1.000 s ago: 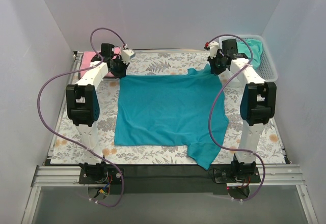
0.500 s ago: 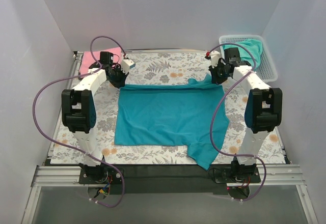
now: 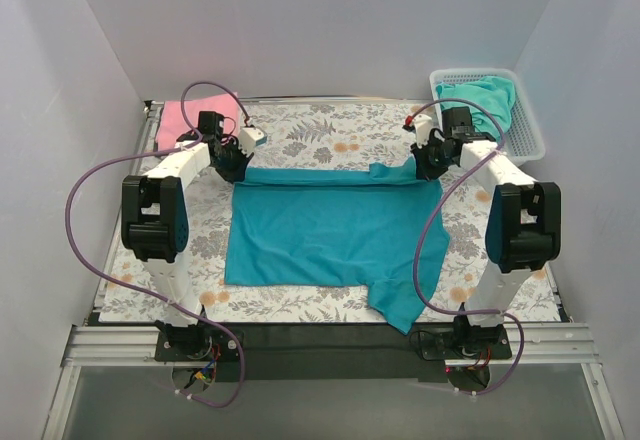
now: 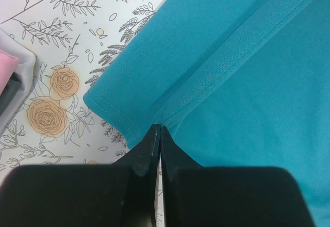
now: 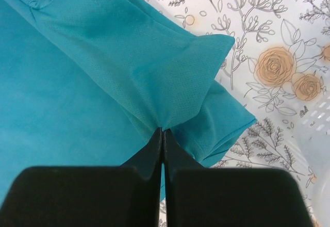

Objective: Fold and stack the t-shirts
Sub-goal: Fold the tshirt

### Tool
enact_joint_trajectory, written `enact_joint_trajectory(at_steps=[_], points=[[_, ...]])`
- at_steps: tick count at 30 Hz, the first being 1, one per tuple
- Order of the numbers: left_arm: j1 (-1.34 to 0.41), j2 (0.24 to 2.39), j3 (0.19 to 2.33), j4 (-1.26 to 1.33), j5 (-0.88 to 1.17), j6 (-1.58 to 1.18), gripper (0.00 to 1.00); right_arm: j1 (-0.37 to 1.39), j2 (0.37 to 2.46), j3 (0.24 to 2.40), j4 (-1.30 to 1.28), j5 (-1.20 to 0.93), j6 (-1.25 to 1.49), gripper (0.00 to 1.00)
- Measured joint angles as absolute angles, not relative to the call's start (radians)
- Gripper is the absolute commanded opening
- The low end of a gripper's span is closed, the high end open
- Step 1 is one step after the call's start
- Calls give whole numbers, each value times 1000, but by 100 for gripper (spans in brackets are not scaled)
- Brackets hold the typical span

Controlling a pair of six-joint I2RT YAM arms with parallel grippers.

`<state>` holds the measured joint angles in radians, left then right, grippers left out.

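The deep teal-blue t-shirt [image 3: 330,230] lies spread on the floral table covering, its far edge folded over toward me. My left gripper [image 3: 232,163] is shut on the shirt's far left corner; in the left wrist view my left gripper [image 4: 158,130] pinches the cloth [image 4: 247,82]. My right gripper [image 3: 428,165] is shut on the far right corner; in the right wrist view my right gripper [image 5: 162,131] pinches the cloth [image 5: 103,67]. A pink t-shirt [image 3: 185,117] lies at the far left. A paler aqua-green t-shirt [image 3: 490,95] sits in the basket.
The white mesh basket [image 3: 530,135] stands at the far right corner, its wall showing in the right wrist view [image 5: 314,134]. A sleeve of the teal shirt hangs near the front edge [image 3: 400,310]. White walls enclose the table on three sides.
Both grippers have moved toward me with the shirt's far edge, folding it over. The pink shirt and the basket are more uncovered now.
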<state>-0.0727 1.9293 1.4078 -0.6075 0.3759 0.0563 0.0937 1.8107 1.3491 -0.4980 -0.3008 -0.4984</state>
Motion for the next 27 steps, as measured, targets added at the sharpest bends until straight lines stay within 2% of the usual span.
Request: enact_joint_trajectory(at_steps=[20,24,27], points=[[-73,1943,1393,-600,365,87,0,104,1762,1225,-498,-313,-521,1],[-73,1943,1380,-616,358,97,0,111,1763,1213,-500,-312,-535,7],[-73,1943,1380,-626,352,102,1,113,1763,1212,-507,-310,-545,5]])
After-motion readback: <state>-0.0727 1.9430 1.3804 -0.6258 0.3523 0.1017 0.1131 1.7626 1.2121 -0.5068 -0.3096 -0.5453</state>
